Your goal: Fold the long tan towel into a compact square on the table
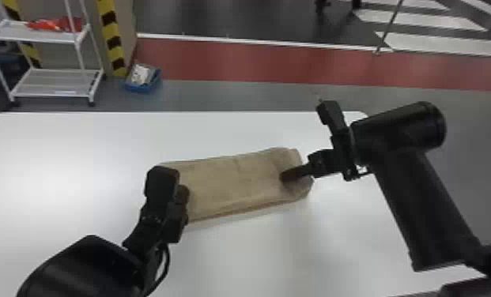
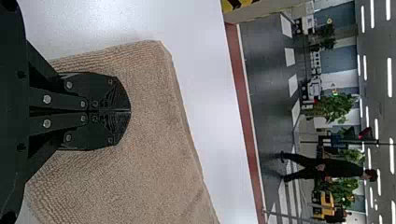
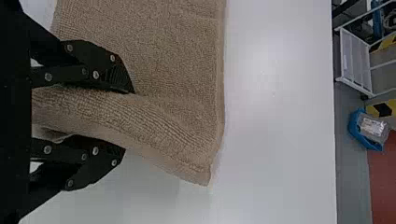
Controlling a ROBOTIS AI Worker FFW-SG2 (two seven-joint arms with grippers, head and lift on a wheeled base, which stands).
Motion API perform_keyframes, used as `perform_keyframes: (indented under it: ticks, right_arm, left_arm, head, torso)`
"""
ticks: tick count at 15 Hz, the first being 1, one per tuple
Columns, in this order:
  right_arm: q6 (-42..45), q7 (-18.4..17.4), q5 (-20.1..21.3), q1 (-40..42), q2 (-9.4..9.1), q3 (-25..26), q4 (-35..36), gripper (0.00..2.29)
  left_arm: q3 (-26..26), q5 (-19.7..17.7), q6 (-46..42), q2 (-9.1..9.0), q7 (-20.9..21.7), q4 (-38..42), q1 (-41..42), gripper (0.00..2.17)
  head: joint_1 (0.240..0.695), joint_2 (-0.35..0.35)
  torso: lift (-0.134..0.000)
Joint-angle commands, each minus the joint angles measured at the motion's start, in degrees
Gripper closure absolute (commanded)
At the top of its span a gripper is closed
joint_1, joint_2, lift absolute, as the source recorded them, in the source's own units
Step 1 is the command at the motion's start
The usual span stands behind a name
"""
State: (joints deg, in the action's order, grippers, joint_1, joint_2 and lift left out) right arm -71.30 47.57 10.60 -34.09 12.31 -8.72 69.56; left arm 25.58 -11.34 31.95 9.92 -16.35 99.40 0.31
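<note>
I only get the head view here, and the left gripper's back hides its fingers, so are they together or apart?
Observer: Together. In the left wrist view, the left gripper has its two fingers meeting, with the tan towel behind them.
Operator: And the right one, what's between its fingers?
Observer: Towel. In the right wrist view, the right gripper has its fingers apart, one on either side of the towel's curled edge.

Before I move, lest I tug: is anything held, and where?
Right gripper, fingers parted, straddles the towel's right end; a firm hold can't be told. Left gripper is shut, empty.
</note>
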Motion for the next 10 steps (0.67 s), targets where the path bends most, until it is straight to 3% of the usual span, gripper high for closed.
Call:
perform_keyframes:
  ticks: [1,10]
  right_arm:
    - [-0.38,1.04,-0.50,0.26,0.00,0.28,0.93,1.23]
    - [-8.64,4.29,-6.21,0.08,0.00,2.30,11.82,1.30]
  left_arm:
    - [0.00,0.00,0.18,0.01,0.00,0.00,-0.04,2.14]
    - [0.44,0.35,0.88,-0.17,0.00,0.00,-0.13,2.14]
  head:
    - [0.695,-0.143]
    - [0.695,-0.104]
  torso:
    - [-0.125]
    - [-0.125]
